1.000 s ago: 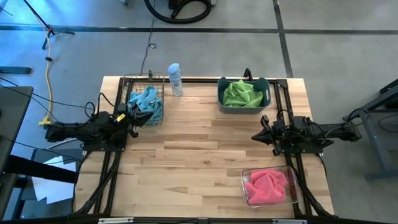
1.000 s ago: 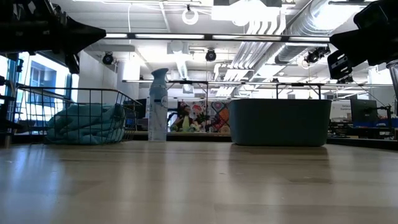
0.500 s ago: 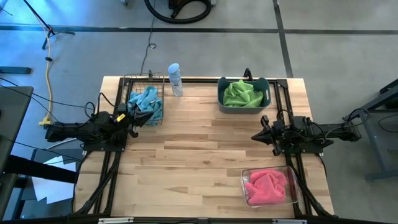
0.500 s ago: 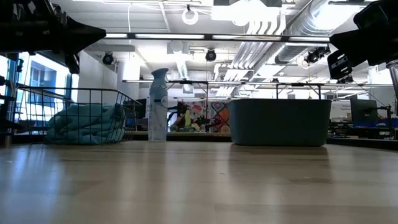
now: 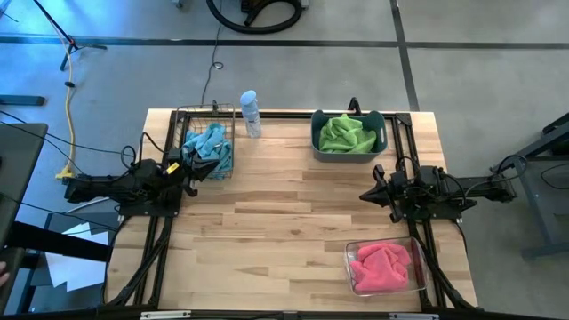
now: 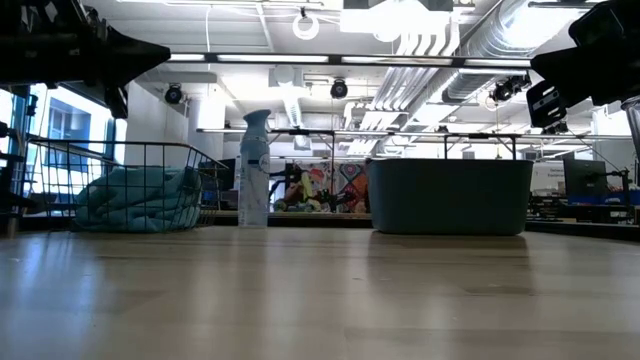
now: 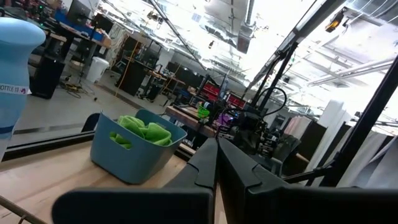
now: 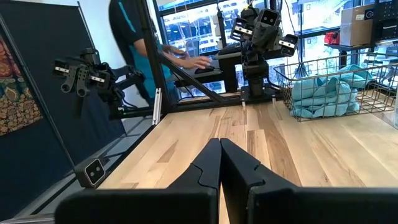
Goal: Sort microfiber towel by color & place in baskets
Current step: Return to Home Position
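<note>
The light blue towels (image 5: 208,145) lie in the black wire basket (image 5: 228,170) at the far left. The lime green ones (image 5: 346,133) fill the slate-blue tub (image 5: 382,142) at the far right. A pink pile (image 5: 383,265) lies in the clear bin (image 5: 350,276) at the near right. My left gripper (image 5: 190,172) is shut and holds nothing; it rests above the table's left edge, beside the wire basket. My right gripper (image 5: 366,192) is shut and holds nothing; it hangs above the table's right side, between the tub and the clear bin. Both show their shut fingers in the wrist views, left (image 7: 217,163) and right (image 8: 220,160).
A pale blue spray bottle (image 5: 251,113) stands upright at the far edge between the wire basket and the tub. The wooden tabletop (image 5: 276,222) is bare between the arms. A person (image 8: 134,37) stands beyond the table's left side at a desk.
</note>
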